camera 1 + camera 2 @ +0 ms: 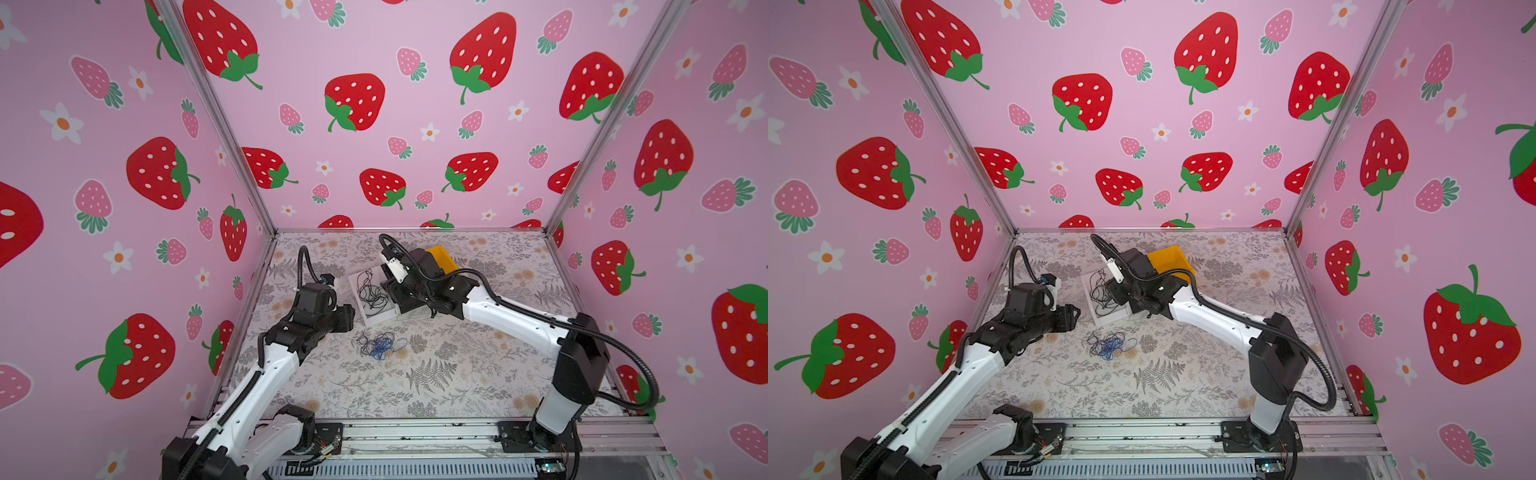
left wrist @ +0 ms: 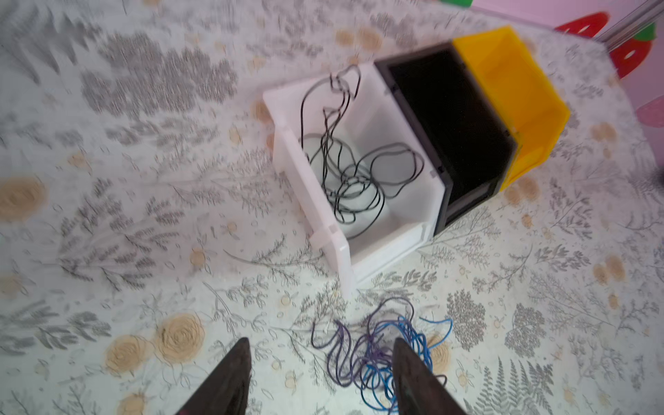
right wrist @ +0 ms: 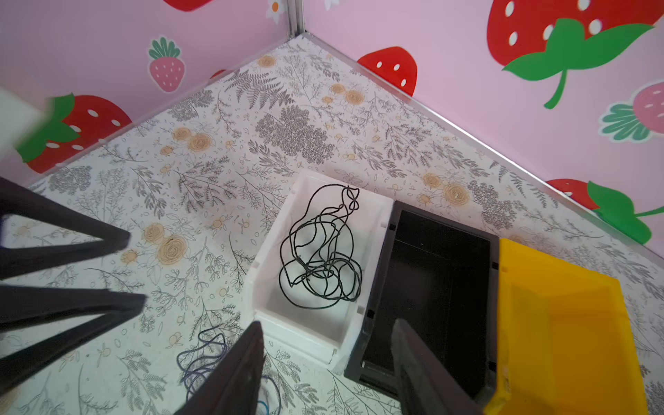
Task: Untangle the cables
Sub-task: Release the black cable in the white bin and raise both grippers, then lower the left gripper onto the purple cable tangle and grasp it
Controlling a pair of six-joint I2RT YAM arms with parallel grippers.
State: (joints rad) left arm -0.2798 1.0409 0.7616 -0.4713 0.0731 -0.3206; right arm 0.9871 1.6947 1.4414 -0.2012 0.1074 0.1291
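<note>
— How far along?
— Partway, I'd judge. The black cable (image 2: pixel 350 185) lies alone, loosely coiled, inside the white bin (image 2: pixel 384 251). The blue and purple cables (image 2: pixel 377 355) sit knotted together on the worktop (image 2: pixel 143 215), just in front of that bin.
— And the jaws?
— Both pairs are open and empty: the left jaws to the left of the knot, the right jaws above the white bin's edge.
— Anything in the way?
— The black bin (image 2: pixel 449 118) touches the white bin, with the yellow bin (image 2: pixel 513 90) beyond. Nothing shows in either.
</note>
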